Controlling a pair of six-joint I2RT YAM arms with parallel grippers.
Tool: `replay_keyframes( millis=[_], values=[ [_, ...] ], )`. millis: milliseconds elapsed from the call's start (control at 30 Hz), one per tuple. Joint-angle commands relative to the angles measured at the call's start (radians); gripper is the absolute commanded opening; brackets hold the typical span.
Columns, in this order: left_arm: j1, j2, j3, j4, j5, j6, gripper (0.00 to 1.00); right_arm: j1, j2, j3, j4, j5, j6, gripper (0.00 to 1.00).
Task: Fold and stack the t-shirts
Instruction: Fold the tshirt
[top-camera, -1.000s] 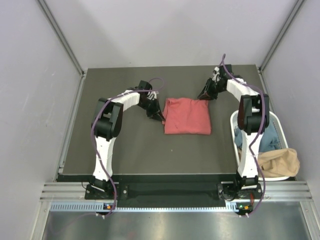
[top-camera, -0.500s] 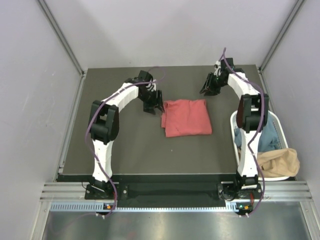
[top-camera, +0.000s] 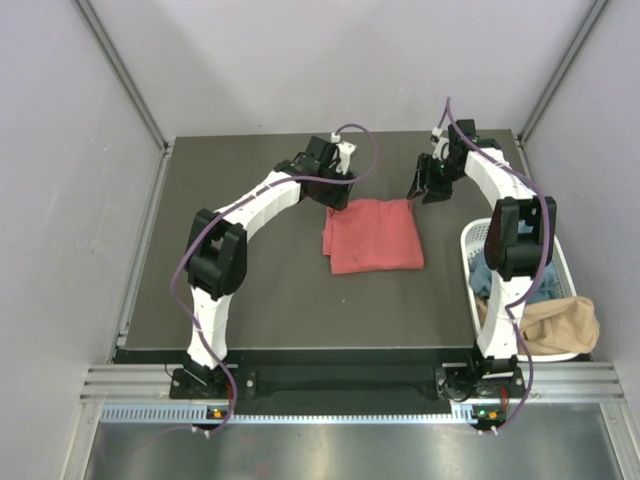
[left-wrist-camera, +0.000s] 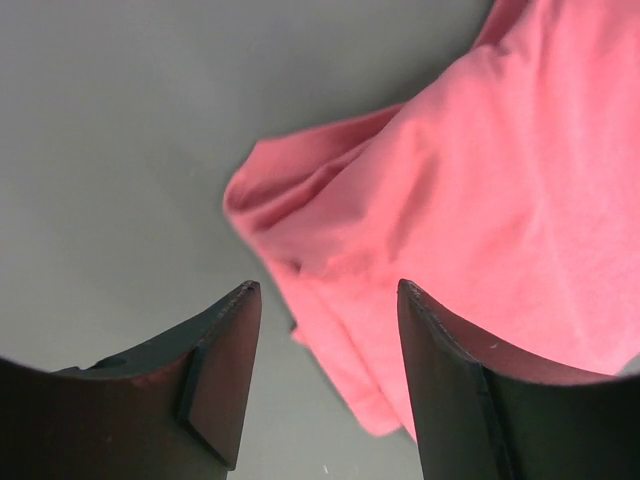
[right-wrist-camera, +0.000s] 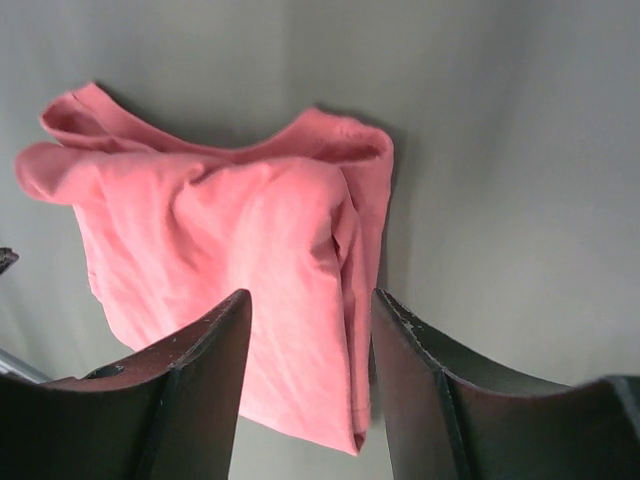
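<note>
A coral-red t-shirt (top-camera: 372, 235) lies folded in a rough square on the dark table (top-camera: 250, 290), held by neither gripper. My left gripper (top-camera: 338, 192) hovers open over the shirt's far left corner. In the left wrist view the red t-shirt (left-wrist-camera: 480, 200) shows below the spread left gripper (left-wrist-camera: 325, 290). My right gripper (top-camera: 421, 188) hangs open just beyond the far right corner. From the right wrist, the red t-shirt (right-wrist-camera: 230, 240) lies under the right gripper (right-wrist-camera: 311, 295), with nothing between the fingers. A blue t-shirt (top-camera: 541, 275) and a tan t-shirt (top-camera: 552, 325) are in the basket.
A white slotted basket (top-camera: 556, 250) stands at the table's right edge beside the right arm. The tan cloth spills over its near rim. Grey walls with metal rails enclose the table on three sides.
Both grippers have opened and let go of the red shirt. The left one moved from the shirt's left edge to its far left corner. The right one drew slightly back.
</note>
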Motion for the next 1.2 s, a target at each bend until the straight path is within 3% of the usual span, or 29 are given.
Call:
replay_keyframes(
  millis=[0, 300, 567, 1167],
  values=[
    [-0.021, -0.033, -0.032, 0.161, -0.043, 0.155, 0.62, -0.008, -0.057, -0.017, 0.019, -0.005, -0.022, 0.52],
    [-0.025, 0.065, 0.065, 0.094, -0.02, 0.23, 0.61, -0.006, -0.059, -0.043, 0.057, -0.028, -0.007, 0.56],
    [-0.025, 0.097, 0.1, 0.022, 0.086, 0.228, 0.59, -0.002, -0.023, -0.056, 0.087, -0.01, -0.011, 0.58],
    [-0.025, 0.087, 0.048, 0.006, 0.063, 0.228, 0.59, 0.007, 0.096, 0.03, 0.143, -0.081, 0.03, 0.49]
  ],
)
